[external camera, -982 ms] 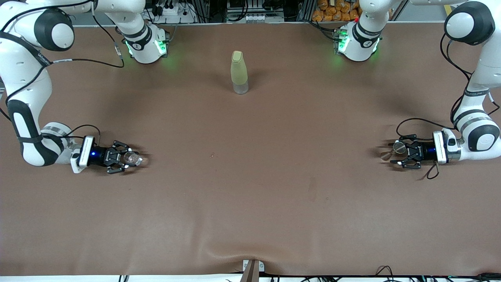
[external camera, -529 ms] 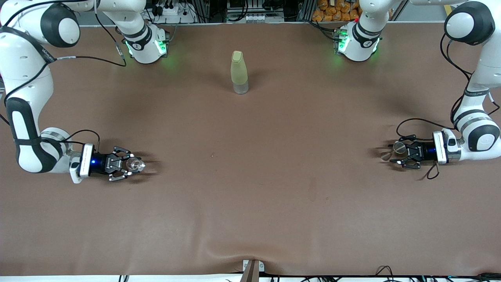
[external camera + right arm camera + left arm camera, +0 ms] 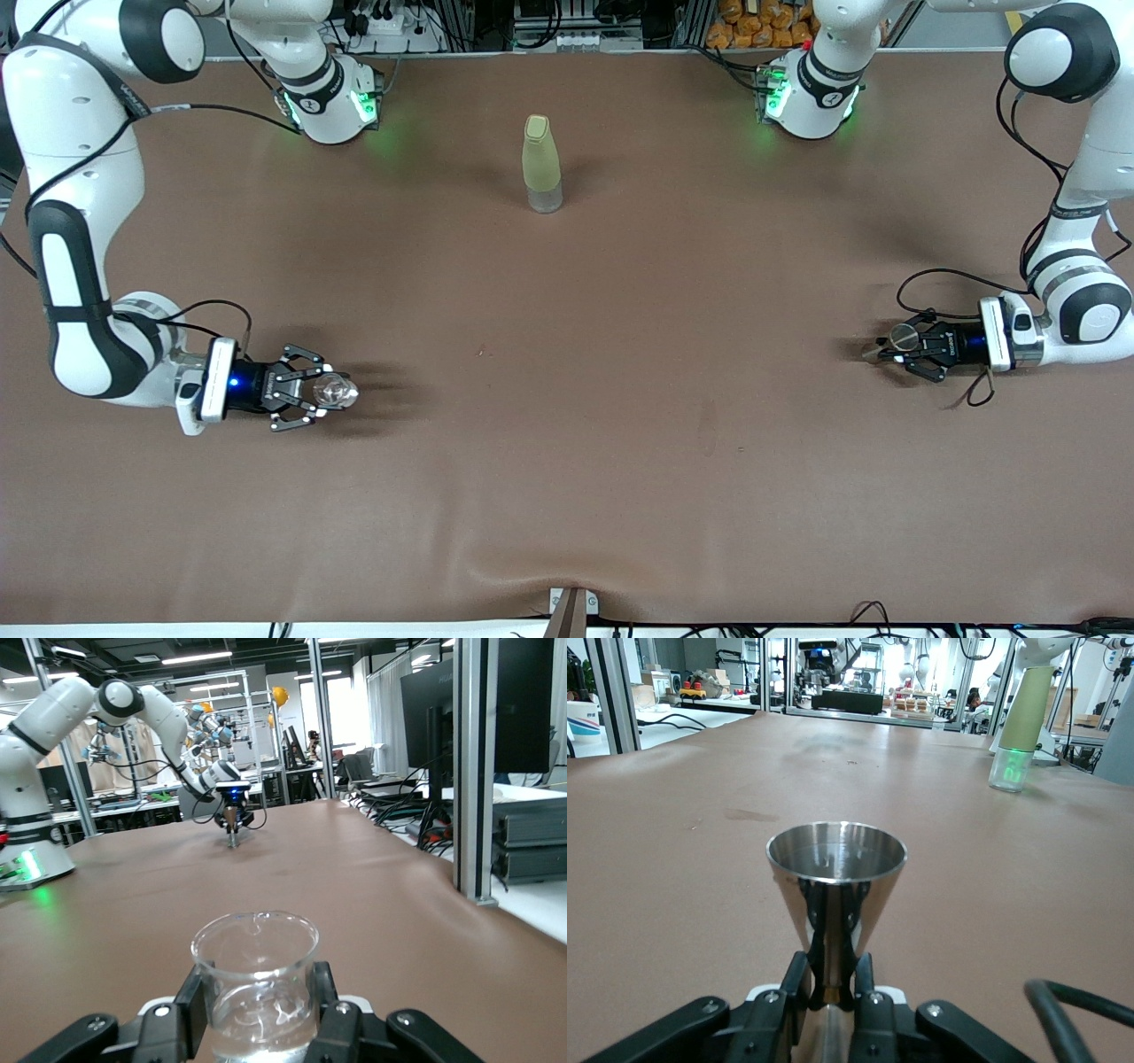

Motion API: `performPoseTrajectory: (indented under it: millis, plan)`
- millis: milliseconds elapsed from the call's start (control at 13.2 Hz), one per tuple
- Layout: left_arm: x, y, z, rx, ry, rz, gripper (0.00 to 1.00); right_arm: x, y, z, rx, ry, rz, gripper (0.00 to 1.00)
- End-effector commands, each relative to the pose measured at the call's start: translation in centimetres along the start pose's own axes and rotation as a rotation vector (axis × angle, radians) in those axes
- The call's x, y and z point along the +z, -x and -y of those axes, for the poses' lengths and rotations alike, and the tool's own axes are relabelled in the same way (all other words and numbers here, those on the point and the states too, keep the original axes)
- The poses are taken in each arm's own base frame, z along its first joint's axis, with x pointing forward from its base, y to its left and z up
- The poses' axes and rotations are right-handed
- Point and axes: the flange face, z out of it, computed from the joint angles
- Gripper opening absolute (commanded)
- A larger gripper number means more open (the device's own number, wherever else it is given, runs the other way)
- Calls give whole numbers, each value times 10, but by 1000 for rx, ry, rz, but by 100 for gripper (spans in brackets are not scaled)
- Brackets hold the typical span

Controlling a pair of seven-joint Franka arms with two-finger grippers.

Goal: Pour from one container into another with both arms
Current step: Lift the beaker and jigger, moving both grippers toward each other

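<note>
Front view: the right gripper [image 3: 312, 399] clamps the clear glass cup [image 3: 333, 391] over the right arm's end of the brown table [image 3: 567, 443], while the left gripper [image 3: 897, 347] pinches the metal hourglass cup [image 3: 903, 336] over the left arm's end, well apart; a pale yellow-green bottle [image 3: 541, 164] stands between the bases.

Left wrist view: fingers [image 3: 799, 979] closed on the narrow waist beneath a polished round rim.

Right wrist view: fingers [image 3: 190, 1005] hug smooth, see-through glass.

Both vessels look gripped; bringing them together likely comes next.
</note>
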Motion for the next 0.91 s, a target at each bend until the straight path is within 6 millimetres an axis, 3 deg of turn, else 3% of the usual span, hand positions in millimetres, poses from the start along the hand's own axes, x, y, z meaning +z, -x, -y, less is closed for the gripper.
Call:
performPoseTrajectory:
  millis: [0,76,227,680,831]
  plan:
    - [2,-9,6,27,-13,4,6,23,-29,1,-1,42,-7,0]
    - [4,-11,7,30,-11,8,0,31,-39,2,-1,51,-10,0]
    - [8,-25,14,51,-1,16,0,45,-62,13,33,88,-5,0]
    - [63,-116,53,154,62,-15,0,89,-88,34,77,144,-30,0]
    - [82,-158,63,199,65,-7,0,104,-97,47,104,156,-38,0]
